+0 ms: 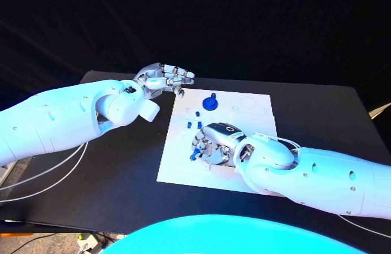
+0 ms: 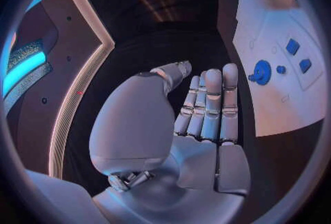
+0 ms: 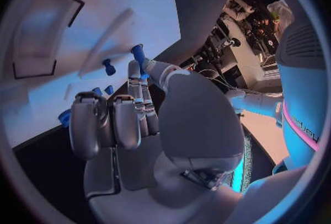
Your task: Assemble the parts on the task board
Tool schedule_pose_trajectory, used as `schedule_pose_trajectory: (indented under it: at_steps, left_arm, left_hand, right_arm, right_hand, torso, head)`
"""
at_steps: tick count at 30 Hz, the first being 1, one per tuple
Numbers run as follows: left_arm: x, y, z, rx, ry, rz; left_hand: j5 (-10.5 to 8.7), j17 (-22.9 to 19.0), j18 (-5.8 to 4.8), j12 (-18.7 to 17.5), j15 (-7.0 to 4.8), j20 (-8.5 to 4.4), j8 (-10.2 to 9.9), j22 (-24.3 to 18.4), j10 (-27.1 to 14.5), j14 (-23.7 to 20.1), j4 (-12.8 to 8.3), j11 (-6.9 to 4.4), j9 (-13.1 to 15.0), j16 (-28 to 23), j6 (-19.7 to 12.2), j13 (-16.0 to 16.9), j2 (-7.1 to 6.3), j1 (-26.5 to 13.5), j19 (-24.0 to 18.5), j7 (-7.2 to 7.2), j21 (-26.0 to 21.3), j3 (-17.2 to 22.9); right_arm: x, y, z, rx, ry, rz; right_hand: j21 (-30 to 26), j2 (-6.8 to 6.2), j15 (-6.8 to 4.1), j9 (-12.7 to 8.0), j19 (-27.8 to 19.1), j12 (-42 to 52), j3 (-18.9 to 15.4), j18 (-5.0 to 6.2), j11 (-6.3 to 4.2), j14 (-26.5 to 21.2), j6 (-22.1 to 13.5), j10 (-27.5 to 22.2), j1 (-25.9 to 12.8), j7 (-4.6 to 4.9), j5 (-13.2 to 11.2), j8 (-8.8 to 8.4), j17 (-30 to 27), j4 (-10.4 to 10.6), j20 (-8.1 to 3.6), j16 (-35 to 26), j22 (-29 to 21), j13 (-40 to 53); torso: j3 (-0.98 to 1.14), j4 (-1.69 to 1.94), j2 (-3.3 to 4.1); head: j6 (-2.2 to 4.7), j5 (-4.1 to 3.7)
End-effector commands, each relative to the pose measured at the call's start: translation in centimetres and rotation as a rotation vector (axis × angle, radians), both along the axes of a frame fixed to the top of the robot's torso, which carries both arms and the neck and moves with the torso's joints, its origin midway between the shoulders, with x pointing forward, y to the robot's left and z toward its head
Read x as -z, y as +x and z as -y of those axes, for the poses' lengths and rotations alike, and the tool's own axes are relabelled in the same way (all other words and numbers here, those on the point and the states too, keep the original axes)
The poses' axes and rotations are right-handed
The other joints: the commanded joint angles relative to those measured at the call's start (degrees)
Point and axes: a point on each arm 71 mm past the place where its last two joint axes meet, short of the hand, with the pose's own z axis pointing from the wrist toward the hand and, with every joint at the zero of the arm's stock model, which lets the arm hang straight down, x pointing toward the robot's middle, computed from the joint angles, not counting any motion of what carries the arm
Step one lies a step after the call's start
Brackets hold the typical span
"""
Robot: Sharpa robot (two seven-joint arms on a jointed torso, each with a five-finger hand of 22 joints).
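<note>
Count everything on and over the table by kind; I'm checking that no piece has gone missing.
Task board: 1
Blue parts: 5, one of them pinched by the right hand
Hands: 2, counting the left hand
Total: 8

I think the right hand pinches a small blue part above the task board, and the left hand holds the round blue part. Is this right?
Not quite. The left hand holds nothing: the left wrist view shows its fingers straight and empty, off the task board, while the round blue part lies on the board. The right hand does pinch a small blue part.
</note>
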Motion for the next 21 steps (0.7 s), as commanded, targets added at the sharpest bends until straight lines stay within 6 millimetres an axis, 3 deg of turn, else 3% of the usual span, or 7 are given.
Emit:
schedule_pose_trajectory:
  at_steps: [1,17,21]
  left_arm:
    - [-0.10,-0.05,0.20,0.015,-0.013,0.000]
    - [-0.09,-0.07,0.14,0.016,-0.012,-0.002]
    - [-0.09,-0.08,0.15,0.016,-0.012,-0.003]
  left_hand:
    - [-0.11,-0.1,0.80,0.4,0.40,0.30,-0.1,-0.1,-0.4,-0.1,0.2,-0.10,0.0,-0.1,-0.5,0.0,0.33,0.1,0.3,0.04,-0.4,0.2]
    - [-0.11,-0.1,0.80,0.4,0.40,0.30,-0.1,-0.1,-0.4,-0.1,0.2,-0.10,0.0,-0.1,-0.5,0.0,0.33,0.1,0.3,0.04,-0.4,0.2]
    - [-0.11,-0.1,0.80,0.4,0.40,0.30,-0.1,-0.1,-0.4,-0.1,0.2,-0.10,0.0,-0.1,-0.5,0.0,0.33,0.1,0.3,0.04,-0.4,0.2]
  right_arm:
    - [0.27,-0.10,-0.13,-0.007,-0.037,0.010]
    - [0.63,-0.34,-0.66,-0.022,-0.060,0.005]
    - [0.68,-0.44,-0.84,-0.030,-0.060,0.001]
  right_hand:
    - [0.2,0.27,-0.36,4.5,2.2,-0.2,0.1,-1.14,0.12,1.9,0.3,0.0,-0.1,-0.06,0.2,0.76,0.1,-0.2,-0.46,0.0,8.3,0.1]
    - [0.0,0.18,-0.34,4.6,2.1,-0.3,0.2,-1.11,0.16,1.9,0.2,0.0,-0.1,0.00,0.2,0.76,0.0,-0.5,-0.45,0.0,8.2,0.1]
    - [-0.1,-1.31,0.10,4.3,2.1,-0.9,-0.2,-1.10,0.73,1.9,-1.6,-0.6,-1.9,0.85,0.5,-0.19,-0.1,-0.7,-0.17,0.0,8.2,0.3]
  torso:
    - [0.01,0.02,-0.01]
    - [-0.08,-0.01,-0.03]
    - [-0.06,-0.01,-0.05]
  head:
    - [0.00,0.07]
    - [0.00,0.00]
    - [0.00,-0.06]
